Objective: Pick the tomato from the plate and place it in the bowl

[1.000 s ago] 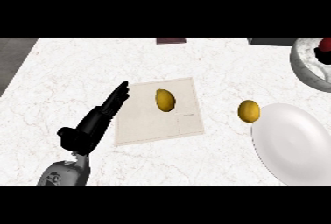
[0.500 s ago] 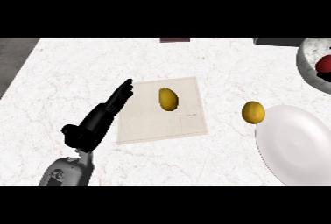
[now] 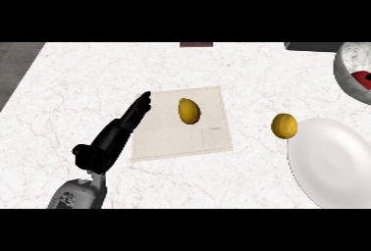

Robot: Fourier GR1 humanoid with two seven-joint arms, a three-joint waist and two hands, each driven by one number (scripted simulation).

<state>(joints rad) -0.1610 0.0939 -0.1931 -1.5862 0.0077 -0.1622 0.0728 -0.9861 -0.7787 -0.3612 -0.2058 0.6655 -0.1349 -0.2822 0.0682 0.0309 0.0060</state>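
red tomato point(image 3: 361, 78) in marbled bowl point(image 3: 346, 62)

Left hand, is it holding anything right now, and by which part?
Nothing is held. The left hand is open, fingers straight, at the left edge of the mat, apart from the yellow fruit on it. The right hand is out of view.
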